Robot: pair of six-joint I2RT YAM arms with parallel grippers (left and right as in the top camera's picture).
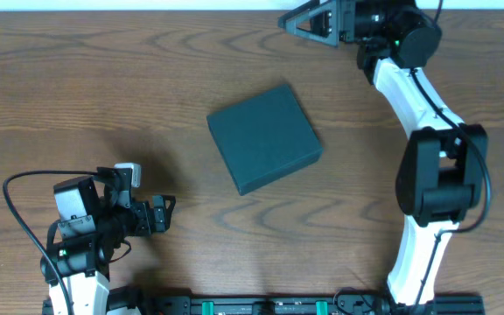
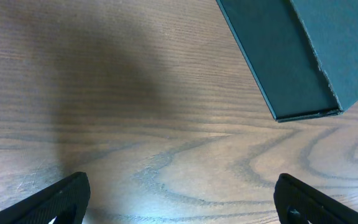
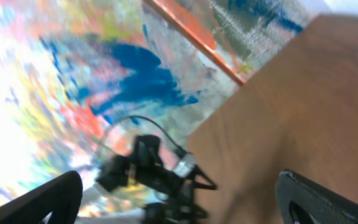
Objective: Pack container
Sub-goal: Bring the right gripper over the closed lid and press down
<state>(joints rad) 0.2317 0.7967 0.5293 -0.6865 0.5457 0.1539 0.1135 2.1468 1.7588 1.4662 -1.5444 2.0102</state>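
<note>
The container is a dark teal square box lying in the middle of the wooden table with its lid down. In the left wrist view its near corner and side wall fill the upper right. My left gripper rests at the lower left of the table, well short of the box. It is open, with bare wood between its fingers. My right gripper is at the far edge of the table, away from the box. It is open too and holds nothing.
The right wrist view is blurred. It shows the brown table edge, a colourful painted surface beyond it, and a black device with a cable. The right arm stretches along the table's right side.
</note>
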